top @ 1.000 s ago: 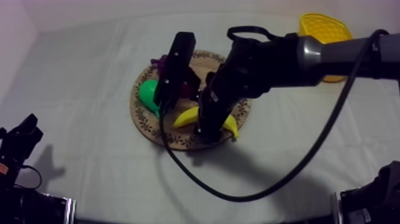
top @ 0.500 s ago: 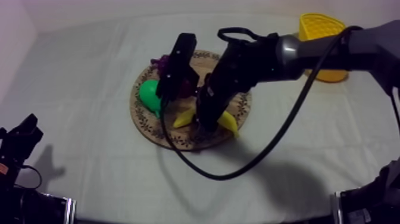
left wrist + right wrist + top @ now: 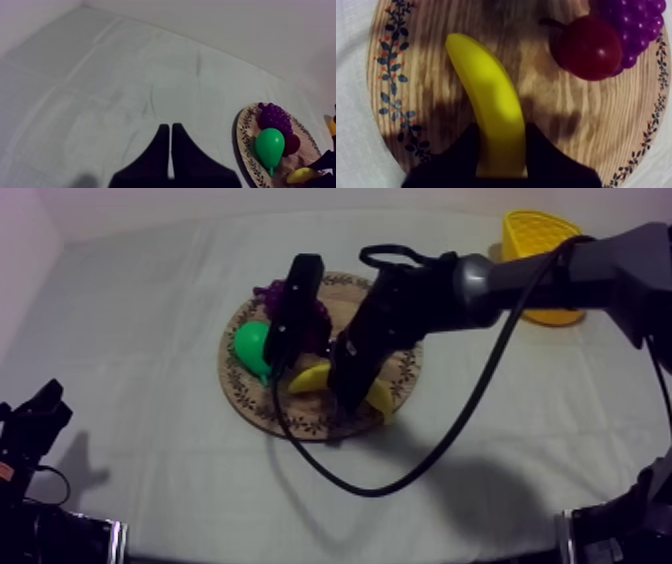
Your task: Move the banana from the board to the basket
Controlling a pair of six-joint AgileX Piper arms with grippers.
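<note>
Your banana [image 3: 492, 107] is on the round wooden board [image 3: 411, 100], lying lengthwise across the middle of the grain, and your right gripper [image 3: 502, 137] has it: one black finger pressed to each side of the middle, closed round the fruit. Whether the banana sits on the wood or hangs just clear of it, I can't tell. Just beside its far end is the small red fruit [image 3: 591, 47], touching the bunch of grapes [image 3: 636, 20] at the patterned rim. From above, you see the right arm coming in from the upper right and bending down over the board [image 3: 250, 403], with the banana's yellow tips [image 3: 308, 378] poking out at either side of the gripper [image 3: 345, 388]. The green pear [image 3: 250, 345] lies at the board's left side, the grapes [image 3: 272, 291] near its far edge. The yellow basket [image 3: 540, 238] stands well apart at the far right of the grey-white cloth [image 3: 150, 468]. Your left gripper [image 3: 171, 131] is pinched into a narrow wedge with nothing in it, low at the left [image 3: 35, 418], off the board.
</note>
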